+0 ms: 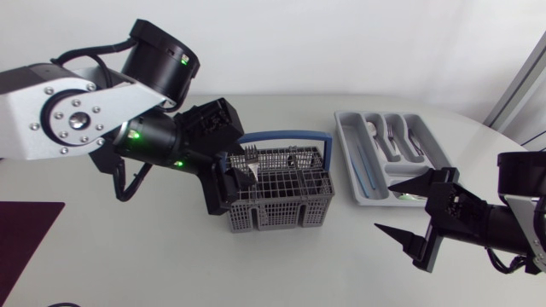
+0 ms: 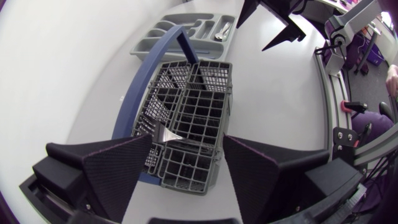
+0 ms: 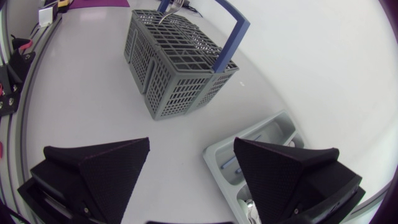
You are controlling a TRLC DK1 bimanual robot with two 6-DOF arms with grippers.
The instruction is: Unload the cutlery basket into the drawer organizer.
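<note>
The grey cutlery basket (image 1: 281, 194) with a blue handle (image 1: 286, 136) stands mid-table. A metal fork sticks up from its left end. My left gripper (image 1: 236, 176) hangs open over that end; in the left wrist view the basket (image 2: 193, 118) lies between its fingers (image 2: 118, 168), with a metal tip (image 2: 166, 134) just ahead. The grey drawer organizer (image 1: 431, 135) sits to the right and holds several pieces of cutlery. My right gripper (image 1: 409, 213) is open and empty near the organizer's front corner (image 3: 261, 146), well apart from the basket (image 3: 174, 68).
A dark purple mat (image 1: 24, 243) lies at the table's front left. My right gripper (image 2: 273, 25) shows beyond the basket in the left wrist view, next to the organizer (image 2: 180, 31). Bare tabletop runs in front of the basket.
</note>
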